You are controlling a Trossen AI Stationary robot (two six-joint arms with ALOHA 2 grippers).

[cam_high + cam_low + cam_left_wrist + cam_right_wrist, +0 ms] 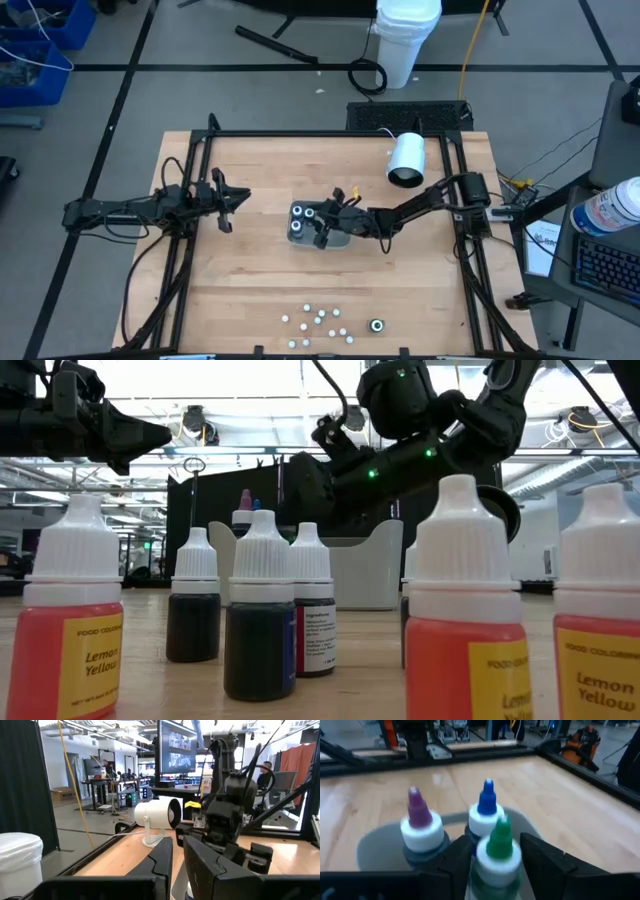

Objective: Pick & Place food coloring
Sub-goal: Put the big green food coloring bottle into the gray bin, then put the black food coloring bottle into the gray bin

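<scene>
A: Where is the right end effector [322,222]?

B: Over the grey tray [338,240] near the middle of the counter [260,280]. In the right wrist view its fingers [545,862] stand on either side of a green-tipped bottle [498,851] with a white collar. They look slightly apart from it, so I cannot tell whether they are pinching it or have let go.

A: What else is in the tray?

B: A purple-tipped bottle [420,827] and a blue-tipped bottle [486,812], both upright just behind the green one.

A: And the rest of the food coloring?

B: A loose cluster of white-capped bottles [318,322] stands by the near edge of the counter. The low view shows yellow [75,625] and dark ones [258,625] there, all upright.

A: The left end effector [228,205]?

B: It hangs above the left side of the counter, well apart from the tray, fingers [162,862] nearly pressed together with a narrow gap and nothing between them.

A: Anything else?

B: A white cylinder [407,158] lies toward the far edge.
</scene>
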